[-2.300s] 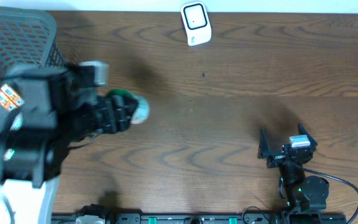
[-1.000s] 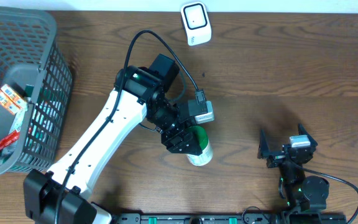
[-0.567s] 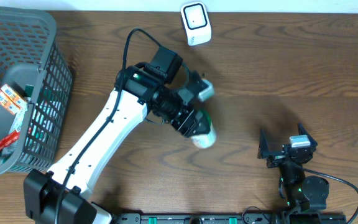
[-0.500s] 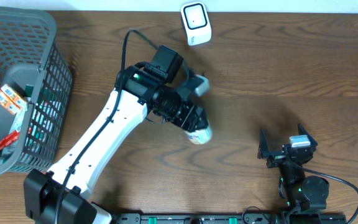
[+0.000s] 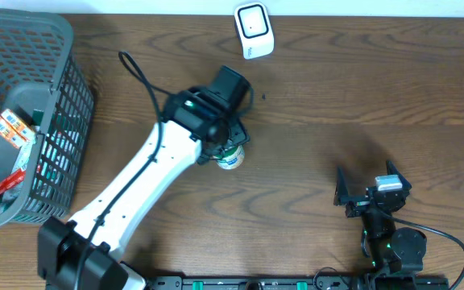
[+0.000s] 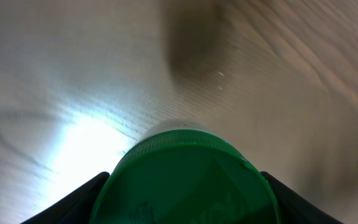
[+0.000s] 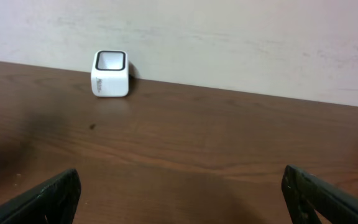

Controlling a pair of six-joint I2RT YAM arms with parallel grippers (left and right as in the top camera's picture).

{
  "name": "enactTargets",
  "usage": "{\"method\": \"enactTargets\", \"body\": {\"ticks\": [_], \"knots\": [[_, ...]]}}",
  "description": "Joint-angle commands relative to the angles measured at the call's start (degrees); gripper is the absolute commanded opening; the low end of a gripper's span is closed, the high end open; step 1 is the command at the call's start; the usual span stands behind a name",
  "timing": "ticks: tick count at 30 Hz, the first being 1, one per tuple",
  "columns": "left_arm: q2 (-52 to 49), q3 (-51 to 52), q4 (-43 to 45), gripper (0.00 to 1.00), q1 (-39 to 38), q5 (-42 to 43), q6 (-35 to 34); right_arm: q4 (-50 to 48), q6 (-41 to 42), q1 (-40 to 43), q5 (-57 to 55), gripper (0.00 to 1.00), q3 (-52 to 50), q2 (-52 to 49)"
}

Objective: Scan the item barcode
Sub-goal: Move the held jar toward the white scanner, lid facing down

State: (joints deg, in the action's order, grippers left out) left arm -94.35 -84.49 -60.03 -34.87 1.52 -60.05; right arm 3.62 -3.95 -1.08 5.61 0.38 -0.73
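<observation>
The green-capped container (image 5: 232, 158) is near the table's middle, just left of centre, held in your left gripper (image 6: 186, 202). In the left wrist view its green cap fills the lower frame, with a dark finger (image 6: 73, 202) at each side and the jaws partly apart around it. It does not touch the wooden table (image 5: 361, 105). The white barcode scanner (image 5: 254, 31) stands at about 12 o'clock from the container, well apart, by the far edge. Your right gripper (image 5: 368, 192) rests at 4 o'clock, jaws spread wide, holding nothing. A grey mesh basket (image 5: 72, 101) with small packets (image 5: 8, 127) inside lies at 9 o'clock.
</observation>
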Motion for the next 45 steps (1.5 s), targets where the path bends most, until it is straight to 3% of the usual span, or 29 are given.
{"method": "enactTargets", "body": {"ticks": [1,4,9,15,22,27,32,38,42,45], "knots": [[-3.2,2.0,-0.3,0.33,-2.6,-6.8,-22.0,0.2,0.7,-0.6,0.3,0.99,-0.1,0.1],[-5.8,2.2,0.3,0.33,-3.7,-7.0,-28.2,0.2,0.7,-0.6,0.3,0.99,-0.1,0.1],[-10.1,2.2,5.2,0.27,-4.6,-6.9,-28.8,0.2,0.7,-0.6,0.3,0.99,-0.1,0.1],[-14.5,2.2,6.5,0.27,-5.3,-6.7,-30.5,0.2,0.7,-0.6,0.3,0.99,-0.1,0.1],[-14.8,2.2,6.6,0.63,-5.5,-6.7,-30.4,0.2,0.7,-0.6,0.3,0.99,-0.1,0.1],[-14.7,2.2,6.6,0.81,-5.5,-6.7,-29.2,0.2,0.7,-0.6,0.3,0.99,-0.1,0.1],[-14.6,2.1,6.6,0.94,-5.5,-6.7,-26.5,0.2,0.7,-0.6,0.3,0.99,-0.1,0.1],[-12.9,0.6,6.6,0.95,-5.3,-7.7,-21.1,0.2,0.7,-0.6,0.3,0.99,-0.1,0.1],[-9.1,-0.8,6.6,0.95,-5.3,-11.3,-13.4,0.2,0.7,-0.6,0.3,0.99,-0.1,0.1],[-5.8,-1.0,6.8,0.95,-5.3,-15.3,-1.7,0.2,0.7,-0.6,0.3,0.99,-0.1,0.1]]}}
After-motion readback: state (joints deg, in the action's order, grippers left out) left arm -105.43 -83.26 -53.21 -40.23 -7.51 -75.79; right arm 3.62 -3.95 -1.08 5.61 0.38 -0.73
